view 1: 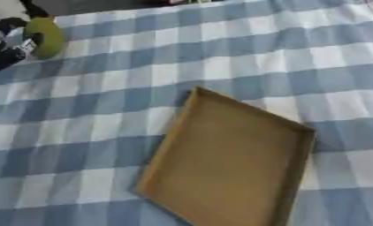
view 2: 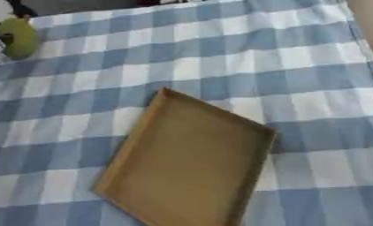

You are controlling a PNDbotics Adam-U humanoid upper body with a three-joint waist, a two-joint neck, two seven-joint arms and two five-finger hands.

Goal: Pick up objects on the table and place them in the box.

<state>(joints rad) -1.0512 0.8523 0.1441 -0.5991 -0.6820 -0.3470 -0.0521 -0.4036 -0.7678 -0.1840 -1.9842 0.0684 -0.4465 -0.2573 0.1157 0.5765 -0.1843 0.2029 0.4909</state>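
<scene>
The left hand (view 1: 10, 44) enters at the 10 o'clock corner of the left eye view, black with silver parts. We see its fingers curled around a green rounded object (view 1: 47, 36), which sits on the hand's 3 o'clock side, above the checked cloth. We cannot identify the object beyond its colour and shape. From the hand toward 5 o'clock, well apart, we find the box (view 1: 294, 167): a shallow brown cardboard tray lying askew on the blue-and-white checked tablecloth (view 1: 104, 110), one corner pointing to 12 o'clock. Its interior holds nothing.
</scene>
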